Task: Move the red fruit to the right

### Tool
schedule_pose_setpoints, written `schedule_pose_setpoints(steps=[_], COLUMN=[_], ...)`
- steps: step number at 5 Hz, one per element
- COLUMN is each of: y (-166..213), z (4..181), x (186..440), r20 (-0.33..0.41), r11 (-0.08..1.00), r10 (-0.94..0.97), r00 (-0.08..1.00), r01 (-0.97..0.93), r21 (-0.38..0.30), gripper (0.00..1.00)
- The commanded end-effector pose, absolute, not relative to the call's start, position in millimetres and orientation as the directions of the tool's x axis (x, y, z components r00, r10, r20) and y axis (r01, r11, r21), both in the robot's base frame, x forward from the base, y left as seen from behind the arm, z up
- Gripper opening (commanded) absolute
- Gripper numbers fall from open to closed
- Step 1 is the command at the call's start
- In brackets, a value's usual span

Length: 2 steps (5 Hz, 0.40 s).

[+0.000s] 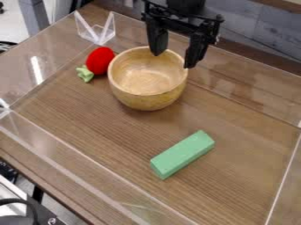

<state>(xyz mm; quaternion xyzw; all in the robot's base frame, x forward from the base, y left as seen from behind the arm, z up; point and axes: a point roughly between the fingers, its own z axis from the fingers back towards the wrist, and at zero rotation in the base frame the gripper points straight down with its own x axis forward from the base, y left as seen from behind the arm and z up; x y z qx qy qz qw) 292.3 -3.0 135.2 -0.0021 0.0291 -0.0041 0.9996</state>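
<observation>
Our gripper (173, 60) is hanging with its fingers apart. We are seeing a rounded red toy strawberry (101, 60) wearing green leaves, the bowl (147, 88) partly hiding behind our fingers.

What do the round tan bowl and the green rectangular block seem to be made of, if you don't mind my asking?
The round tan bowl looks like smooth wood, or wood-look plastic, with a slight sheen: its colour is warm and even. The green rectangular block could be matt foam, rubber or painted wood; its flat colour shows no grain.
</observation>
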Motion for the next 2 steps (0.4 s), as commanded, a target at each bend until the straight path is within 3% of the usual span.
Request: schedule_pose_setpoints(steps=[1, 2], y=[17, 36], z=[131.8, 134.0], x=[293, 291], r20=[-0.068, -0.057], r11=[1.0, 1.0], r10=[-0.026, 0.0], r00=[0.997, 0.998], r01=[0.026, 0.0], r21=[-0.006, -0.005], gripper=[1.0, 1.0])
